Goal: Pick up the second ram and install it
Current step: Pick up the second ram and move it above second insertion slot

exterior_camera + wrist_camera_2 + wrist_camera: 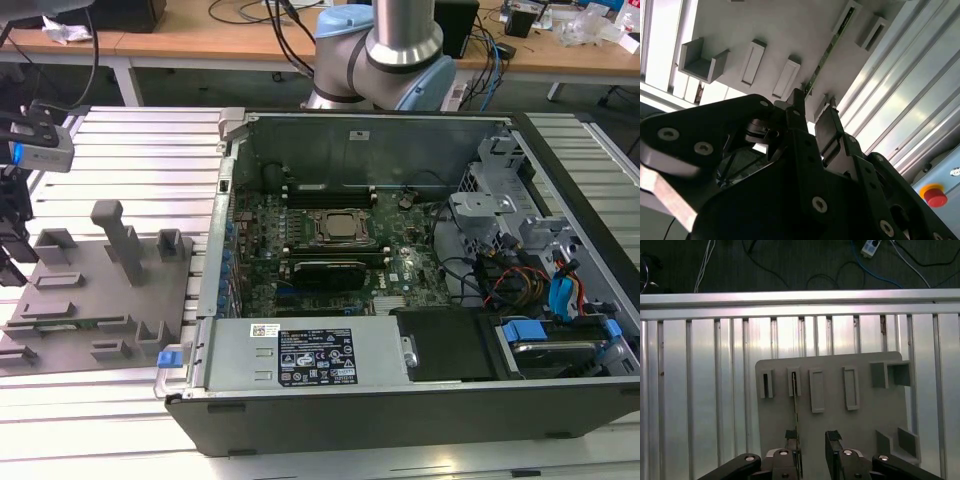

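Note:
The second ram (795,405) stands on edge in a slot of the gray fixture (860,425), seen as a thin green strip. The same ram (826,50) runs along the fixture (740,20) in the second wrist view. My gripper (811,437) hangs just above the ram's near end, open. The strip lies close against one finger (791,436), and the other finger (833,437) stands apart from it. In the second wrist view the gripper (814,102) has both dark fingertips straddling the ram's end. In the exterior view the arm's wrist (38,148) is over the fixture (95,300), at that view's left.
The open computer case (400,380) lies at the exterior view's right, with the motherboard and the silver processor (340,228) inside. Upright blocks (122,240) rise from the fixture. Ribbed aluminium table slats (700,390) surround it. A red stop button (936,196) sits nearby.

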You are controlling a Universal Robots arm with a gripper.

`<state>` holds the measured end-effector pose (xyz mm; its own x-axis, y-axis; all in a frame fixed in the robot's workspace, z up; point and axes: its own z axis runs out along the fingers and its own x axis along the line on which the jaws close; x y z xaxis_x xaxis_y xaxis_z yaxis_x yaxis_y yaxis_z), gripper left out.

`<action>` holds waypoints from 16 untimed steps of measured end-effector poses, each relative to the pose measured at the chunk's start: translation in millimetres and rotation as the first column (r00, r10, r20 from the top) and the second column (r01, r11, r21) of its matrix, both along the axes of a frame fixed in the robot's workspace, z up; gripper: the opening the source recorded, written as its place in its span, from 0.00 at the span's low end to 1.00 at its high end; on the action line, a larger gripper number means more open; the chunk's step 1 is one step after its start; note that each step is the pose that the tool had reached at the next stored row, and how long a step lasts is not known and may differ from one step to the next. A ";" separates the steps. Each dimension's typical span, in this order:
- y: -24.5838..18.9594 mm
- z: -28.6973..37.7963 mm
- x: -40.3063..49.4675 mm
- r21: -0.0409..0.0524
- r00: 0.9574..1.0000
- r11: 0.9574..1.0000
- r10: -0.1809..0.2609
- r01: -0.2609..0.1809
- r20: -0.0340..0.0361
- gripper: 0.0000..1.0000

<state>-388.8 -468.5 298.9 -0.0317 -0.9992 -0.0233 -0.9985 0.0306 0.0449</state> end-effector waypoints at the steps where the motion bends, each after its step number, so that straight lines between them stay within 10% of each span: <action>1: 0.0 -0.9 0.0 0.000 1.000 1.000 0.000 0.000 0.000 0.36; 16: 0.0 -17.5 0.0 0.000 1.000 1.000 0.000 0.000 0.000 0.36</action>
<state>-388.8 -468.5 281.4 -0.0317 -0.9992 -0.0233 -0.9985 0.0306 0.0449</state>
